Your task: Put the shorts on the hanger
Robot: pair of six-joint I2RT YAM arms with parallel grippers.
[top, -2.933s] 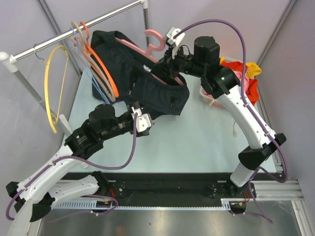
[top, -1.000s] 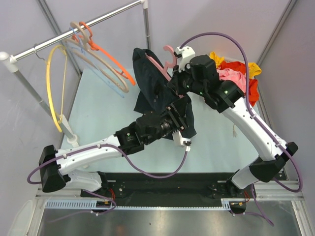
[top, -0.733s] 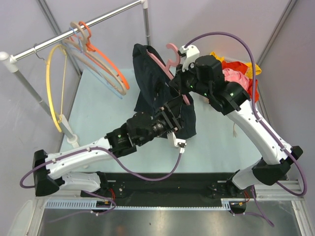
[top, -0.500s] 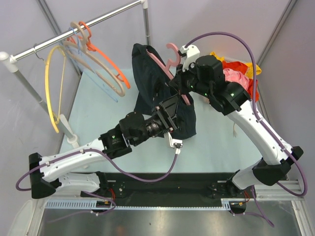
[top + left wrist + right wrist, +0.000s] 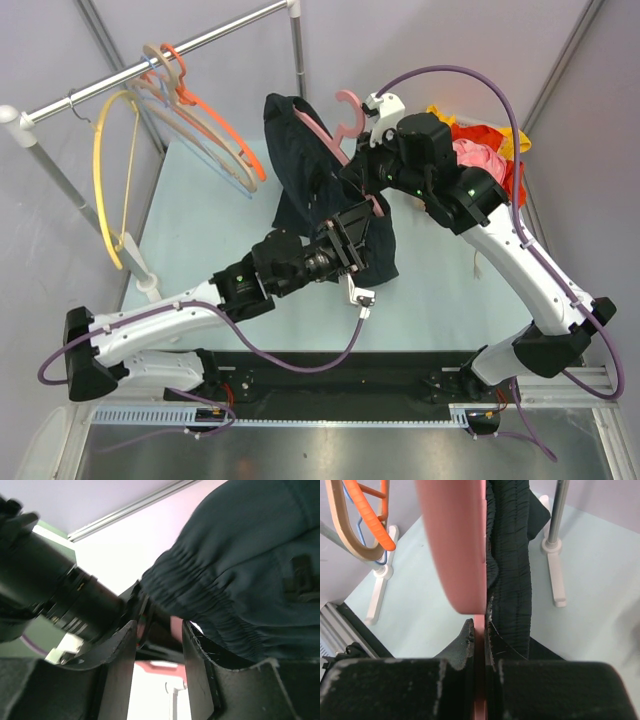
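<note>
The black shorts (image 5: 305,165) hang draped over the pale-pink hanger (image 5: 347,103), which is held up above the table. My right gripper (image 5: 368,168) is shut on the hanger's frame just below the hook. In the right wrist view the hanger (image 5: 452,545) runs between the closed fingers of the gripper (image 5: 480,627), with the shorts' gathered waistband (image 5: 512,555) against its right side. My left gripper (image 5: 350,232) is at the shorts' waistband. In the left wrist view it (image 5: 158,630) is open and empty, with the waistband (image 5: 240,570) just beyond its right finger.
A clothes rail (image 5: 150,65) at the back left carries an orange hanger (image 5: 215,125), a beige hanger (image 5: 195,135) and a yellow hanger (image 5: 100,180). A pile of red-orange, pink and yellow garments (image 5: 485,150) lies at the back right. The rack's white foot (image 5: 145,280) stands at the left.
The right arm has lowered the hanger and shorts and swung them rightward. The left arm has come from the left to the shorts' waistband. The rail hangers have swung.
</note>
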